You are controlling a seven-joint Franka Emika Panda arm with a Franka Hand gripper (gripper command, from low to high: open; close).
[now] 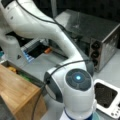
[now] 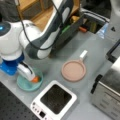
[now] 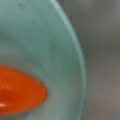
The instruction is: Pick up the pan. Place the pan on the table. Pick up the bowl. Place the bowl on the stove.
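The light-turquoise bowl [image 2: 26, 85] sits on the grey table [image 2: 100, 50] at a front view's lower left. My gripper [image 2: 35, 79] is down at the bowl's right rim, an orange item [image 3: 20, 92] inside the bowl [image 3: 50, 37]. The dusty-pink pan [image 2: 73, 70] lies flat on the table in the middle, its white handle [image 2: 83, 55] pointing up-right, apart from the gripper. The white stove [image 2: 37, 108] stands just below the pan and bowl, nothing on its black centre. In a front view the gripper is out of the picture, and the stove [image 1: 107, 111] shows at lower right.
A steel toaster oven [image 2: 110, 90] with black knobs stands at a front view's right, also behind the arm [image 1: 100, 37]. A light wooden counter [image 1: 17, 87] and a dark bin [image 2: 72, 25] of small items lie beyond the arm.
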